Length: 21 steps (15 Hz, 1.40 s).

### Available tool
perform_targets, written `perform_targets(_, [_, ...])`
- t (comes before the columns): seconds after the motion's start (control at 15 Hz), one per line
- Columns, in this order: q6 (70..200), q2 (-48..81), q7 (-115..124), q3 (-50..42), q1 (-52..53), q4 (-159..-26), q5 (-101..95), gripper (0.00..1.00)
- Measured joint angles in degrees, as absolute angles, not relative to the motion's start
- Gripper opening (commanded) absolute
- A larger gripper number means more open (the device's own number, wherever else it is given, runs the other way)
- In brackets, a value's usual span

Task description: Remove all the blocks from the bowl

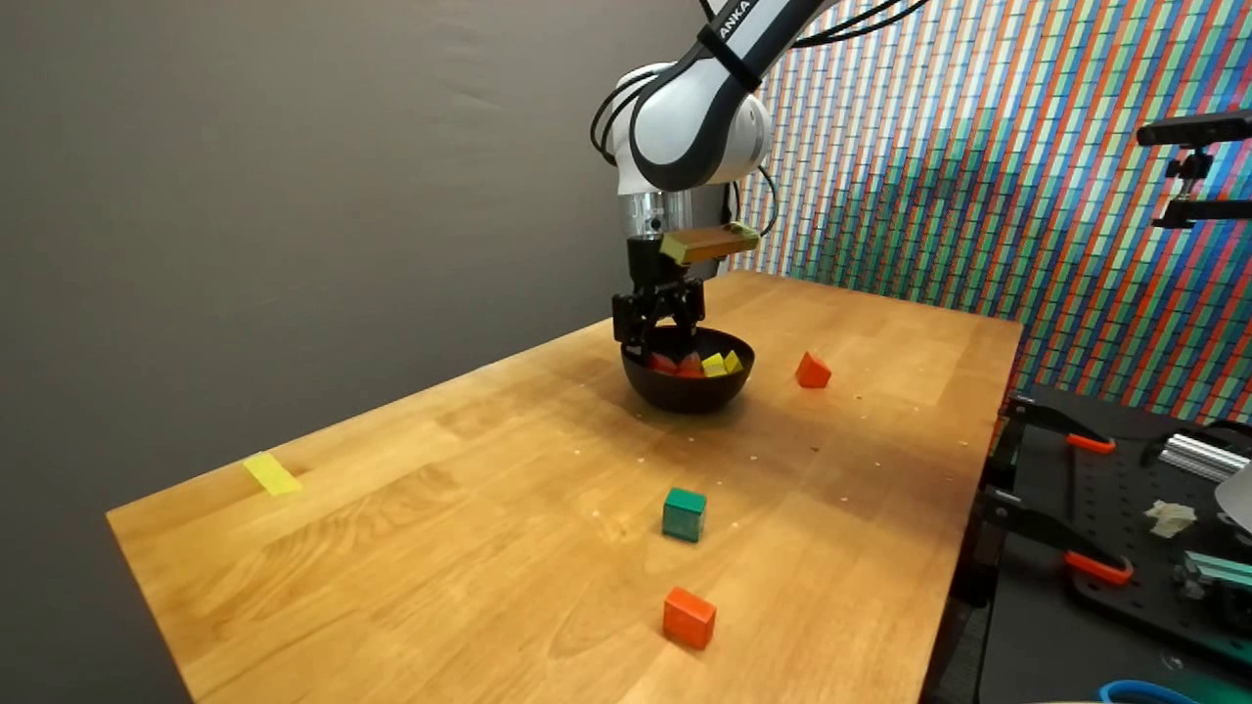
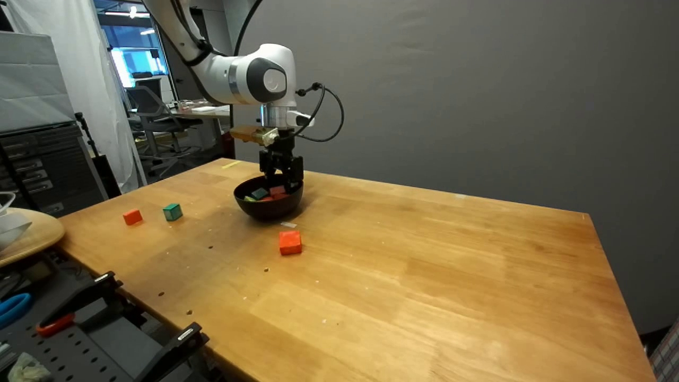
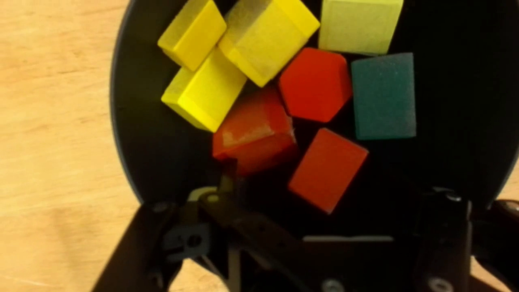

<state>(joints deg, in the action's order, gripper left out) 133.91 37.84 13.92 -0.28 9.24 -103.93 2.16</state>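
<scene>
In an exterior view your gripper [image 1: 663, 337] points down in the upper middle of the frame, tips at the mouth of the black bowl [image 1: 685, 396]; red blocks [image 1: 691, 368] and yellow blocks [image 1: 714, 367] show inside; out on the bench [image 1: 440, 557] there's an orange block [image 1: 813, 372] just right of the bowl, plus a green block [image 1: 684, 516] and another orange block [image 1: 690, 618] at lower middle, near each other but apart; a yellow tape strip [image 1: 272, 473] lies flat over at the left.

In an exterior view the bowl [image 2: 265, 212] sits a bit left of centre, with your gripper [image 2: 281, 179] reaching down at its right side; you can see a dark green block [image 2: 259, 193] and some red in there; a loose orange block [image 2: 290, 242] is below the bowl, and the loose green and orange pair is off to the left.

In the wrist view your fingers [image 3: 446, 211] are well apart, one lower left, one lower right; a red block [image 3: 328, 170] shows in the gap, though I can't tell if either finger touches anything; I count eight blocks in the bowl [image 3: 138, 134]: three bright yellow upper left, a pale yellow one [image 3: 360, 26] at the top, one green right of centre, three red around the middle.
</scene>
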Motion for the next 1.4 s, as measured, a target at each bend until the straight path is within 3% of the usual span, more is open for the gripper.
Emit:
perform_targets(0.33, [133.91, 38.66, 13.87, 0.13, 9.72, -103.67, 1.27, 0.35])
perform_targets(0.6, [133.91, 38.94, 13.87, 0.34, 10.37, -103.52, 0.63, 0.09])
perform_targets(0.73, [133.92, 38.73, 13.86, 0.35, 10.46, -103.11, 0.31, 0.15])
perform_targets(1.4, [132.02, 26.96, 11.04, 2.19, 13.24, -101.54, -10.69, 0.15])
